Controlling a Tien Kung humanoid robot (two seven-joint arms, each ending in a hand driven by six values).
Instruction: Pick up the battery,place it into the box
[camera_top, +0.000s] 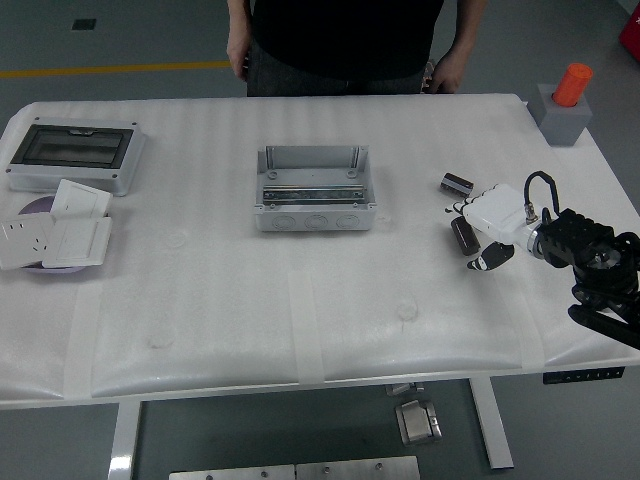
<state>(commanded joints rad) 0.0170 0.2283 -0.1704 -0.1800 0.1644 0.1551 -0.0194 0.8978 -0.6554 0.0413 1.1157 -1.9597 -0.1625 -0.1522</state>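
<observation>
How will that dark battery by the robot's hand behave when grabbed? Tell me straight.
The battery is a short cylinder lying on its side, so it will probably roll if nudged. Its shell looks smooth, so it may slip in the right hand, which is beside it. The padded table should slow any rolling somewhat.
</observation>
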